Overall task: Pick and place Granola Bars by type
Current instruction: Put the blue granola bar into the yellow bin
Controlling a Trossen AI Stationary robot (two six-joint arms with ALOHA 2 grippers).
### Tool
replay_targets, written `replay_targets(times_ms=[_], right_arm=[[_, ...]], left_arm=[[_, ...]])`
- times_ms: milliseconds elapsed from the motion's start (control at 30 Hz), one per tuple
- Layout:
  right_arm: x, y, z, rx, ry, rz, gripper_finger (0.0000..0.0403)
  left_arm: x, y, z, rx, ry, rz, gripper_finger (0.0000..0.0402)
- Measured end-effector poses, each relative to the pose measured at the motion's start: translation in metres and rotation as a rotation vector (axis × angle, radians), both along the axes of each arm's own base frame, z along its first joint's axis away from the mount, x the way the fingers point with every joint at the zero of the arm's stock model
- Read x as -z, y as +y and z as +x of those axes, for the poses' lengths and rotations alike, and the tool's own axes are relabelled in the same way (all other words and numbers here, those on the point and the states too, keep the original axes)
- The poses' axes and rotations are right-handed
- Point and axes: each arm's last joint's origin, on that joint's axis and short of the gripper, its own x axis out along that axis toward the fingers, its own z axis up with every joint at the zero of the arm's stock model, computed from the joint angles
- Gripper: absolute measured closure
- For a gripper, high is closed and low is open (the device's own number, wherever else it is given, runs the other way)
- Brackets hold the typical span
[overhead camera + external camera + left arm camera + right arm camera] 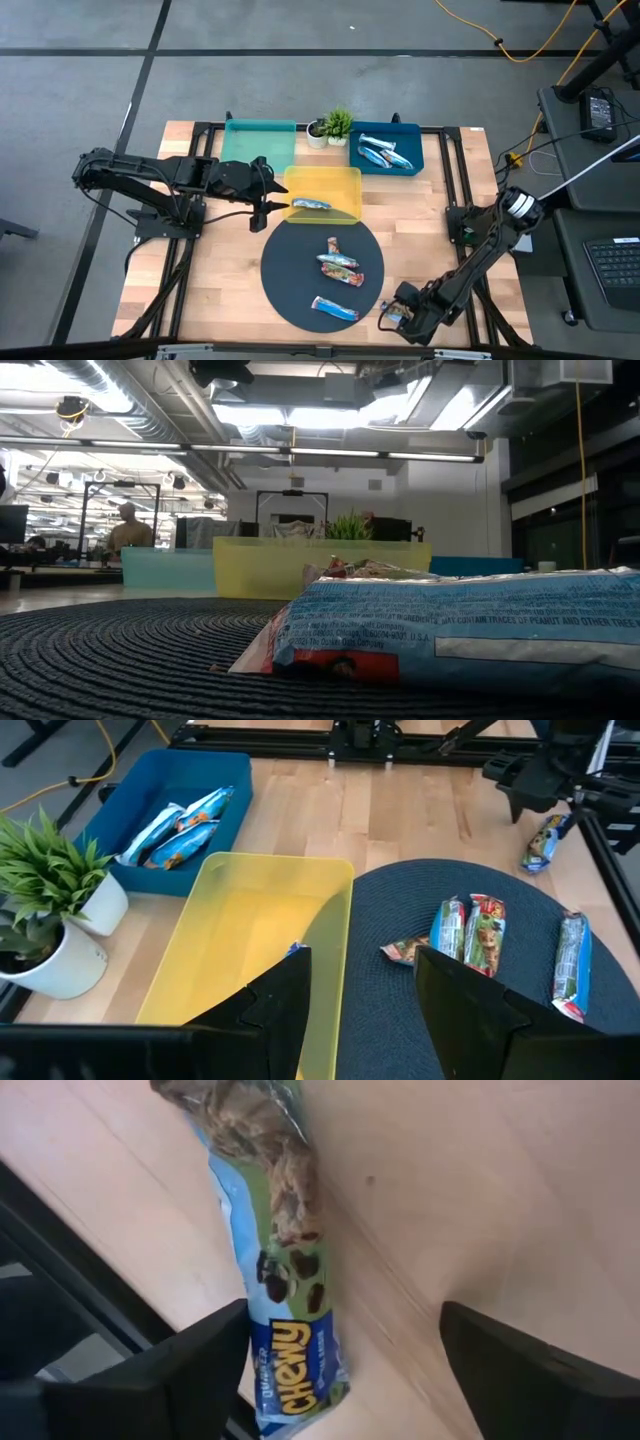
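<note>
While the right gripper hung low over the near right corner of the table, its fingers stood spread wide with nothing pinched between them. Directly below lay 1 loose granola bar, flat on the bare wood just off the rim of the dark round mat and close to the table's edge rail. The bar's long axis ran roughly along the gap between the 2 fingers rather than across it, and the bar sat hard against 1 finger instead of midway. In my judgement the coming grasp turned on that alignment: the fingers already straddled the bar's narrow width.

Farther out, 4 bars lay on the mat. The left gripper hovered at the yellow tray, jaws part open and empty, with 1 bar lying in that tray beneath it. More bars rested in the blue tray. The right arm was plainly the nearer to the loose bar.
</note>
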Motion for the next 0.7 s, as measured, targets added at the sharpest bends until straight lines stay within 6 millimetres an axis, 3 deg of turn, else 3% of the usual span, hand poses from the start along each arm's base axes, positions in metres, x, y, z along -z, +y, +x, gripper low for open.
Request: replay_targets(times_ms=[167, 533, 700], right_arm=[[0.0028, -0.0026, -0.0017, 0.0, 0.011, -0.003, 0.0121], [0.0045, -0.0041, -0.0012, 0.003, 0.027, -0.006, 0.0277], [0.0045, -0.004, 0.001, 0.008, 0.019, 0.005, 0.0319]], left_arm=[[-0.0001, -0.0001, -0.0001, 0.0, -0.001, 0.0, 0.0231], [-0.0001, 0.0, -0.0001, -0.001, -0.001, 0.0, 0.0231], [-0.0001, 0.0, -0.0001, -0.001, -0.001, 0.0, 0.0231]])
